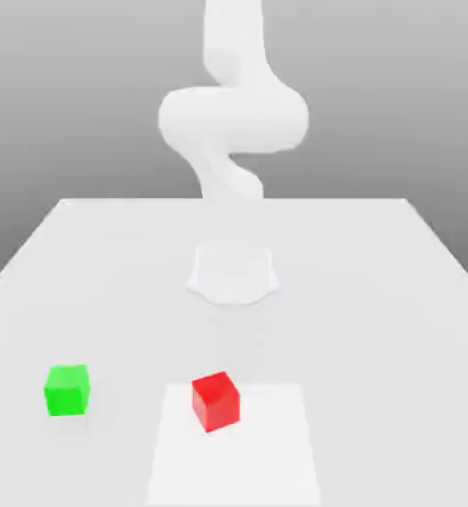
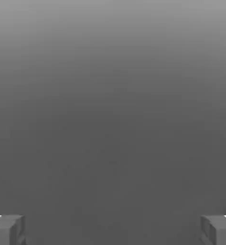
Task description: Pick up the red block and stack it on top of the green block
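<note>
The task is sitting at its opening step: nothing is being held yet. The pincer (image 2: 113, 229) is standing wide, its fingertips (image 2: 7, 228) spread far apart with nothing between them. The red block (image 1: 216, 400) is resting on the worktop (image 1: 376, 297) near the front, and the green block (image 1: 67, 389) is lying well apart on the exterior view's left. As a cube, red has no long axis; it is sitting slightly turned. Next, I judge, the pincer needs lowering over red, aligned with its faces.
</note>
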Robot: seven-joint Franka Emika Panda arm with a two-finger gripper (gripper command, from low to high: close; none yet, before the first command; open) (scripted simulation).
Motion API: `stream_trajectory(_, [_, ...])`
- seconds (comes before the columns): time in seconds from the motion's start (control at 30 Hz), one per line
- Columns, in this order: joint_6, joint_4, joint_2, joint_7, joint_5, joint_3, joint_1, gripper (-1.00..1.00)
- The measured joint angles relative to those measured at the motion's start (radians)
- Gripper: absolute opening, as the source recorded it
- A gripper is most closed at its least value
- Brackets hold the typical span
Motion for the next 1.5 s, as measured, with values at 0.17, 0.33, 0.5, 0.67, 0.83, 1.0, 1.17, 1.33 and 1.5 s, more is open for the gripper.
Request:
stream_trajectory(0.17, [0.115,-0.128,0.176,-0.145,0.030,-0.077,0.056,0.00])
stream_trajectory(0.33, [0.228,-0.254,0.352,-0.280,0.047,-0.130,0.100,0.00])
stream_trajectory(0.5, [0.358,-0.392,0.547,-0.406,0.031,-0.158,0.119,0.00])
stream_trajectory(0.67, [0.490,-0.474,0.726,-0.472,-0.011,-0.158,0.106,0.00])
stream_trajectory(0.83, [0.593,-0.459,0.850,-0.536,0.070,-0.116,0.084,0.00])
stream_trajectory(1.0, [0.673,-0.448,0.946,-0.580,0.133,-0.045,0.029,-1.00])
stream_trajectory(1.17, [0.680,-0.447,0.955,-0.581,0.135,-0.037,0.022,-1.00])
stream_trajectory(1.33, [0.602,-0.457,0.861,-0.534,0.068,-0.090,0.058,-1.00])
stream_trajectory(1.5, [0.501,-0.476,0.741,-0.478,-0.009,-0.108,0.054,-1.00])
